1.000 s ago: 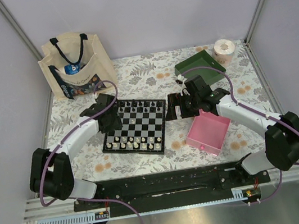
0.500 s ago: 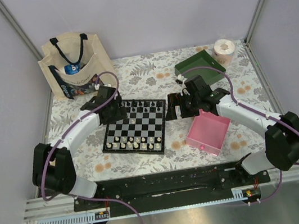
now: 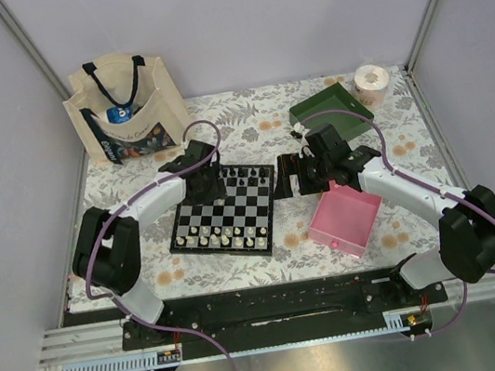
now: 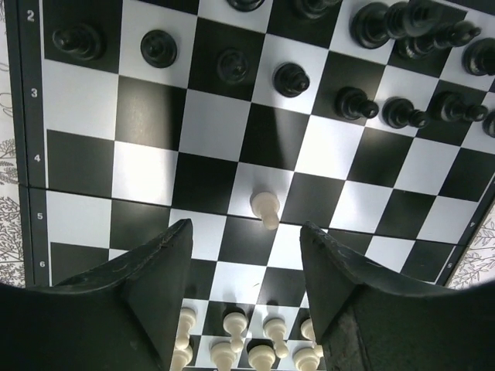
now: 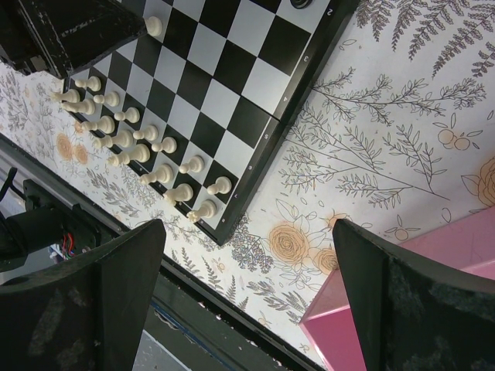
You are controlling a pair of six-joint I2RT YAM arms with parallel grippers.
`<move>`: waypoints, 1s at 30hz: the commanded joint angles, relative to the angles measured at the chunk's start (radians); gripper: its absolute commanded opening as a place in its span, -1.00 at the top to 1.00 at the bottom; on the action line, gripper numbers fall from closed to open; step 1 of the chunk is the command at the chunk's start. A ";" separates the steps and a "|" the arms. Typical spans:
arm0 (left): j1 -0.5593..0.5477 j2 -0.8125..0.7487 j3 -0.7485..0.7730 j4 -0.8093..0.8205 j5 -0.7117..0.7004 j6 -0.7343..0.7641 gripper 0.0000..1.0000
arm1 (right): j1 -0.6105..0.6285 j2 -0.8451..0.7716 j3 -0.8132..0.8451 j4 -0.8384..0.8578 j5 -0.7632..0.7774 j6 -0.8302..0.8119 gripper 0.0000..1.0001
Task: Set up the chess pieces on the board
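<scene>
The checkered board point(image 3: 230, 210) lies mid-table. Cream-white pieces point(image 3: 228, 238) fill its near rows and black pieces point(image 3: 245, 178) its far rows. My left gripper point(image 3: 202, 185) hovers over the board's far left part, open and empty. In the left wrist view point(image 4: 246, 233) its fingers flank a lone white pawn point(image 4: 265, 208) standing mid-board point(image 4: 147, 108), with black pieces point(image 4: 352, 102) beyond and white ones point(image 4: 232, 325) below. My right gripper point(image 3: 298, 177) is open and empty beside the board's right edge. In the right wrist view point(image 5: 247, 232) it hangs over the tablecloth, with the board point(image 5: 232, 85) and white pieces point(image 5: 139, 139) in sight.
A pink tray point(image 3: 347, 217) sits right of the board, close under the right arm, and shows in the right wrist view point(image 5: 441, 301). A green tray point(image 3: 334, 104) and a paper roll point(image 3: 370, 81) stand at the back right. A tote bag point(image 3: 123, 111) stands at the back left.
My left arm has swung right, bringing its gripper from the board's left edge over the far left squares. The right arm has not moved.
</scene>
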 commanded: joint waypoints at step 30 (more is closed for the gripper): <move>-0.026 0.065 0.112 0.013 -0.038 0.002 0.03 | 0.001 -0.026 0.037 0.010 0.004 -0.022 -0.97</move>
